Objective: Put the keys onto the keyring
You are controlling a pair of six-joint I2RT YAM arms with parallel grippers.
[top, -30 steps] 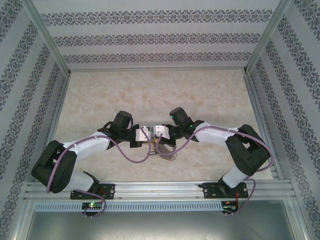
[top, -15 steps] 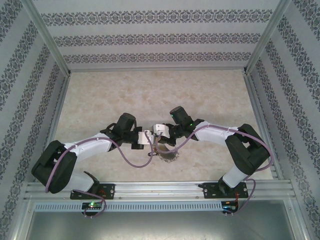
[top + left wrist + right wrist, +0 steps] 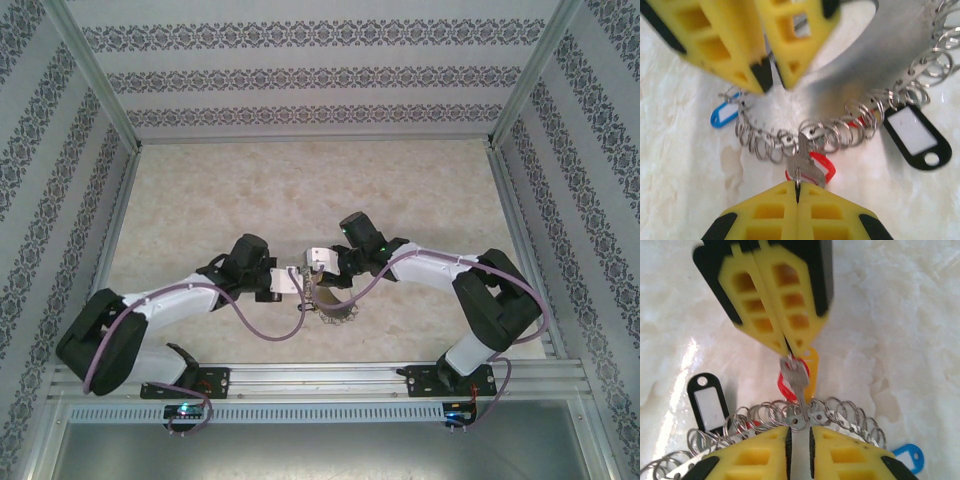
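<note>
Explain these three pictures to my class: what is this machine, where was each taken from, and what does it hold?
Two robot arms are bolted at a table's edge; each ends in a two-fingered pincer. One picture looks down from above; the others come from wrist cameras. On the marbled table is a keyring of linked metal rings with a blue tag and a black tag. The left pincer is shut on a silver key whose tip reaches the rings. The right pincer, jaws slightly apart, sits at the keyring.
</note>
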